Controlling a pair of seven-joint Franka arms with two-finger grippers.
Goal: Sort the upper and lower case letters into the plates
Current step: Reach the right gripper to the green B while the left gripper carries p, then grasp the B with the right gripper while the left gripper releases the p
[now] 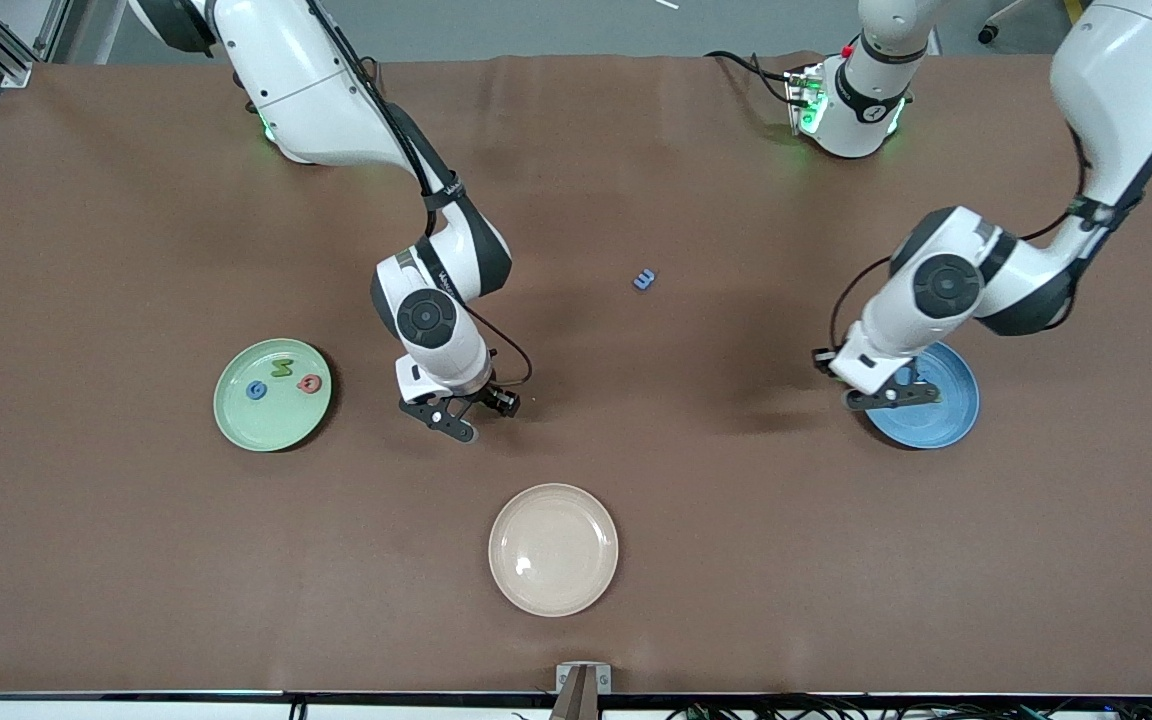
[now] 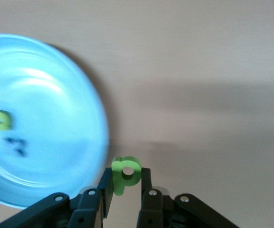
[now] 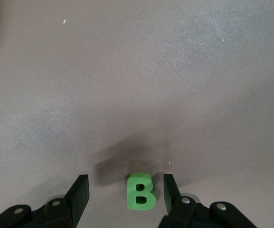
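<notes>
Brown tabletop (image 1: 636, 480) carries three round shallow plates. Pale green plate (image 1: 236, 410) sits toward the right arm's end and holds a blue G (image 1: 256, 390), a green M (image 1: 283, 367) and a red Q (image 1: 309, 383). Blue plate (image 1: 946, 425) sits toward the left arm's end; the left wrist view shows a small green letter (image 2: 0, 119) and a dark blurred one (image 2: 16, 145) in it, neither readable. Cream-white plate (image 1: 553, 549) lies nearest the front camera, between the other two. A small blue letter (image 1: 645, 280) lies alone on the tabletop, farther from the camera than all plates. Left tool (image 2: 123, 190) hangs at the blue plate's rim, pinching a chunky green lowercase p (image 2: 125, 174) between its fingers. Right tool (image 3: 126, 192) is low over the tabletop beside the pale green plate, fingers spread on either side of a chunky green uppercase B (image 3: 141, 191) lying flat, gaps visible both sides
</notes>
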